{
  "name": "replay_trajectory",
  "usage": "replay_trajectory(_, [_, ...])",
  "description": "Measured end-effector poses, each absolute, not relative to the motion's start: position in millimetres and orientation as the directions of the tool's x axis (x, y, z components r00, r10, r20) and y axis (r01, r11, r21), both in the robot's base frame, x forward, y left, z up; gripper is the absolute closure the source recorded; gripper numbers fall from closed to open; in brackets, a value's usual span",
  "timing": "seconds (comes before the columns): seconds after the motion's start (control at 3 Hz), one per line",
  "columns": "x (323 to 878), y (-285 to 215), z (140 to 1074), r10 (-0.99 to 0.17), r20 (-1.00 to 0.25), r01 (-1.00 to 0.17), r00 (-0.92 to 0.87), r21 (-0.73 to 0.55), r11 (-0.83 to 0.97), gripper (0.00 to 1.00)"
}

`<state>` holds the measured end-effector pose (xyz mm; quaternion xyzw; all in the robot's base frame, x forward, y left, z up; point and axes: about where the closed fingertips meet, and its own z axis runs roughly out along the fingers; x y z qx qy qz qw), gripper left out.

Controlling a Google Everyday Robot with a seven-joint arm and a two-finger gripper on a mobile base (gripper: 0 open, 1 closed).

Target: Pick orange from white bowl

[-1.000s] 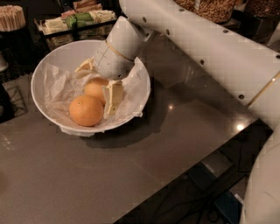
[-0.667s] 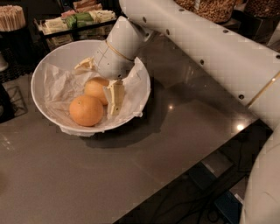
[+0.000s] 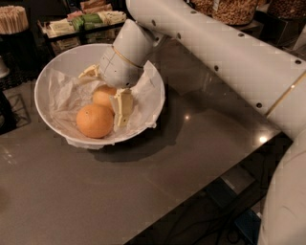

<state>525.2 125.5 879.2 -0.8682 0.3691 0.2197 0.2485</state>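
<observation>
The white bowl stands at the left of the table, lined with crumpled white paper. Two oranges lie in it. The deeper orange is at the front. A paler, yellower orange lies just behind it. My gripper reaches down into the bowl from the right and is open. One finger is at the right of the paler orange and the other is behind it. The paler orange sits between them. The front orange lies just left of the nearer finger, outside the jaws.
The grey table has its front-right edge near the arm. A tray of packets and a holder of wooden sticks stand behind the bowl. Jars of grain stand at the back right.
</observation>
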Motion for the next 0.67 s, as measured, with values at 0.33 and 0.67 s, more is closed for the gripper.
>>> replay_trajectory(0.33, [522.4, 137.7, 874.0, -0.513, -0.573, -0.734, 0.639, -0.256, -0.628, 0.11])
replay_trajectory(0.67, [522.4, 137.7, 874.0, -0.513, -0.573, -0.734, 0.639, -0.256, -0.628, 0.14])
